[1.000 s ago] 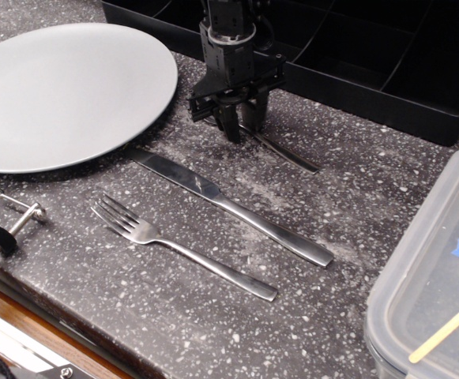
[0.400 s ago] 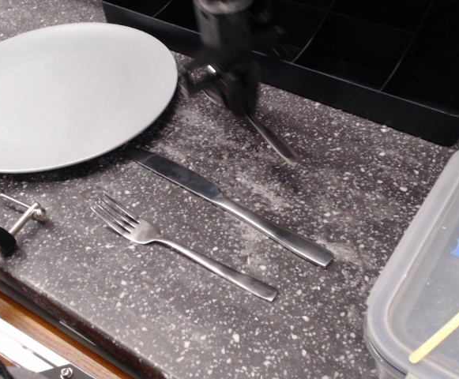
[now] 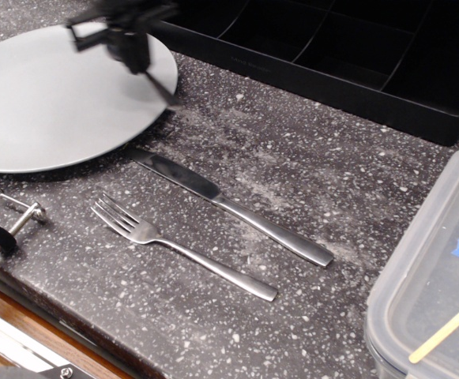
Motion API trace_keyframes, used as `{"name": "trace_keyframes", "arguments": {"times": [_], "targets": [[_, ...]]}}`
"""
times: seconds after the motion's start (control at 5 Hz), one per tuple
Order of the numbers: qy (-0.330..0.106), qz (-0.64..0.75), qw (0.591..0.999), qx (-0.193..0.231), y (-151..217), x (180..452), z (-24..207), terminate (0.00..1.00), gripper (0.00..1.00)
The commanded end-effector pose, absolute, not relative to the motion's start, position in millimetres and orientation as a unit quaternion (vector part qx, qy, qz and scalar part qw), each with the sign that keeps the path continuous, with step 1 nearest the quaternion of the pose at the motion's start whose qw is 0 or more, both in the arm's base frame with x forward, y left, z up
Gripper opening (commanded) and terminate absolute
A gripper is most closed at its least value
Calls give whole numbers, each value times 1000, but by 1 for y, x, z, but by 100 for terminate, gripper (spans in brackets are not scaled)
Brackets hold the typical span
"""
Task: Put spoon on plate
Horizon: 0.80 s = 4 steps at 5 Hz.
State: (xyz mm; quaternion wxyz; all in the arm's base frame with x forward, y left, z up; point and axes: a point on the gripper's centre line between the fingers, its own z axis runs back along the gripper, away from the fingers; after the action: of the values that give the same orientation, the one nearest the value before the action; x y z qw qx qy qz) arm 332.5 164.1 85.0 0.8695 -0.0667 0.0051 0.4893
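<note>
The light-grey plate [image 3: 47, 103] lies at the upper left of the dark speckled counter. My gripper [image 3: 130, 54] is blurred by motion and hangs above the plate's right part. It is shut on the spoon [image 3: 156, 85], whose thin handle slants down to the right from the fingers, just over the plate's right rim. The spoon's bowl is hidden in the gripper.
A knife [image 3: 229, 207] and a fork [image 3: 178, 249] lie side by side on the counter in front of the plate. A black compartmented tray [image 3: 355, 63] runs along the back. A clear plastic container [image 3: 434, 276] sits at the right. A metal fixture [image 3: 8, 221] is at the left edge.
My gripper has lifted the spoon off the counter by the black tray and carried it left to above the plate's right side.
</note>
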Motion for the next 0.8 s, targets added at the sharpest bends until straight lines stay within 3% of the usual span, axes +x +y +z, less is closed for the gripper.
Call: {"name": "trace_keyframes", "arguments": {"times": [0.0,0.2,0.4,0.6], "targets": [[-15,477,877,-47,234,336,103,0,0],[-10,462,886,-20,241,334,86,0,0],[-41,439,898,17,237,331,71,0,0],[-65,402,911,64,234,329,66,0,100]]}}
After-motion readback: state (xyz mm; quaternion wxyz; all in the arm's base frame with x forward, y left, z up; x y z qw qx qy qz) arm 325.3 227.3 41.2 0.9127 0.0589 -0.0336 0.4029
